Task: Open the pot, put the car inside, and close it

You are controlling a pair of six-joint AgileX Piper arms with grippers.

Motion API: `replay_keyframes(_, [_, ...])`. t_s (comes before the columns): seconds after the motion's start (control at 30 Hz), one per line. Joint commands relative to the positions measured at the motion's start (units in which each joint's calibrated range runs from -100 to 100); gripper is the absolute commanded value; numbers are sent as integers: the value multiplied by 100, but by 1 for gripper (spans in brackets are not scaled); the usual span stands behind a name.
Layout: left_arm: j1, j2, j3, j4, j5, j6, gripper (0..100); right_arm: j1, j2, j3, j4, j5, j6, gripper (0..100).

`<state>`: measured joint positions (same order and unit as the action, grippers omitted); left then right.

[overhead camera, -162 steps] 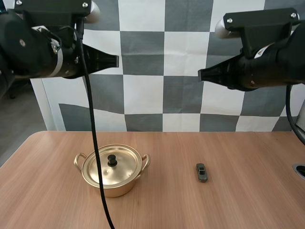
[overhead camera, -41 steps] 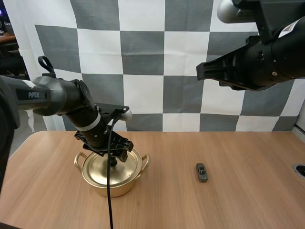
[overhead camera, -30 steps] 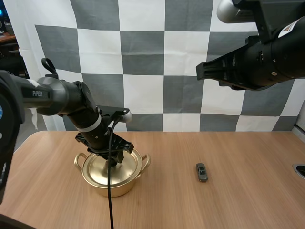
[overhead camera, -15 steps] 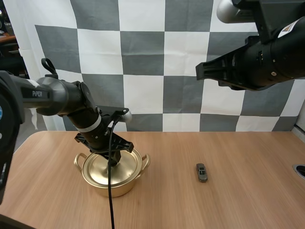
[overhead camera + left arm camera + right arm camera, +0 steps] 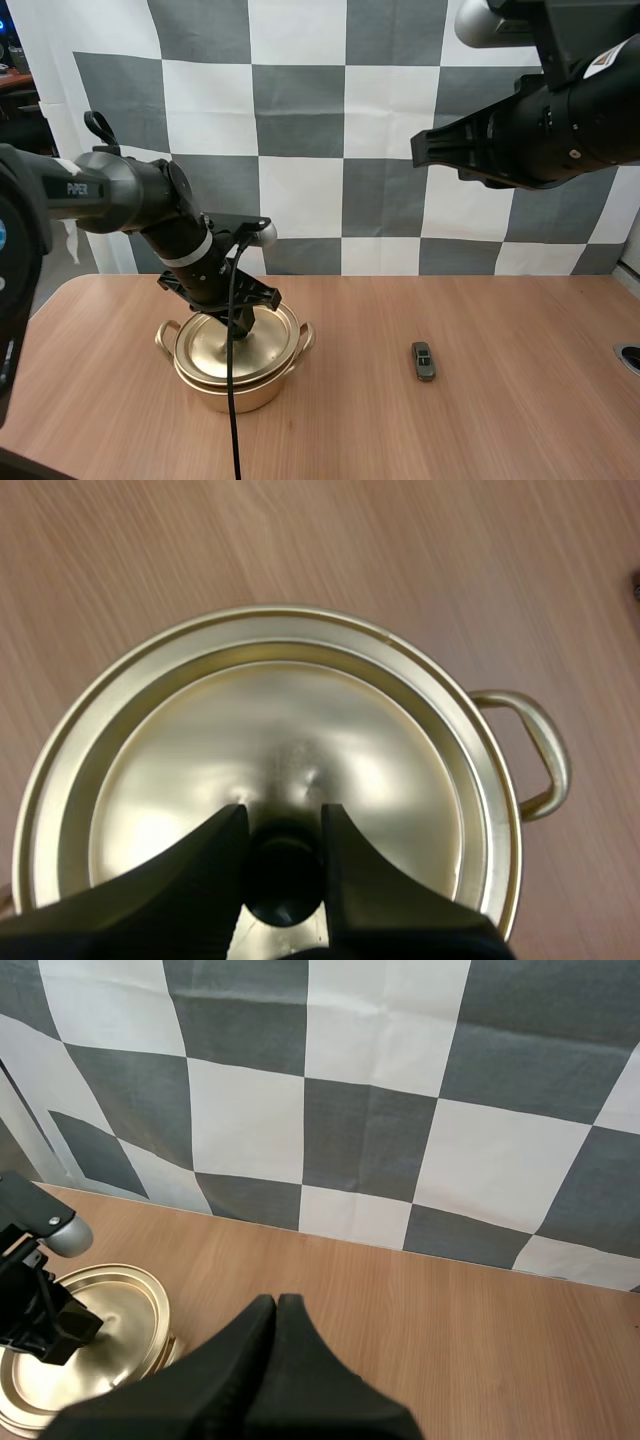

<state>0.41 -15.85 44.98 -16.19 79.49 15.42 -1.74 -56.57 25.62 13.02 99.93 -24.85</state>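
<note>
My left claw [image 5: 283, 825] pinched the knob [image 5: 283, 885] of the lid [image 5: 290, 740], held just above the pot [image 5: 240, 390]. My right claw [image 5: 272, 1305] hung closed and empty. The car [image 5: 424, 361] lay on the bench [image 5: 520, 420].

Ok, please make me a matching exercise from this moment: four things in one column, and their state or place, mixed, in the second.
1. left hand
2. right hand
3. toy car
4. lid

A. lies on the table, to the right of the pot
B. shut on nothing, high above the table
C. shut on the black knob
D. gold, raised slightly off the pot

Pairs: 1-C, 2-B, 3-A, 4-D.
</note>
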Motion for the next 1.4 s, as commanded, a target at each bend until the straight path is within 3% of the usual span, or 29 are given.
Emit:
replay_keyframes(0.0, [-1, 5, -134, -22, 251, -3, 0, 1, 4, -2, 1, 7, -9, 0])
replay_keyframes(0.27, [-1, -55, -898, -30, 1247, -37, 0, 1, 4, -2, 1, 7, -9, 0])
replay_keyframes(0.6, [-1, -1043, -2376, -30, 2051, -449, 0, 1, 4, -2, -12, 7, -9, 0])
replay_keyframes(0.87, [-1, -2414, -3501, -30, 2051, -720, 0, 1, 131, 464, -841, 7, -9, 0])
replay_keyframes(1.13, [-1, -3981, -3560, -30, 2051, -793, 0, 1, 1716, 1086, -784, -160, -9, 0])
replay_keyframes(1.37, [-1, -4781, -3548, 383, 2051, -793, 0, 1, 2839, 1086, -616, -1240, -86, 0])
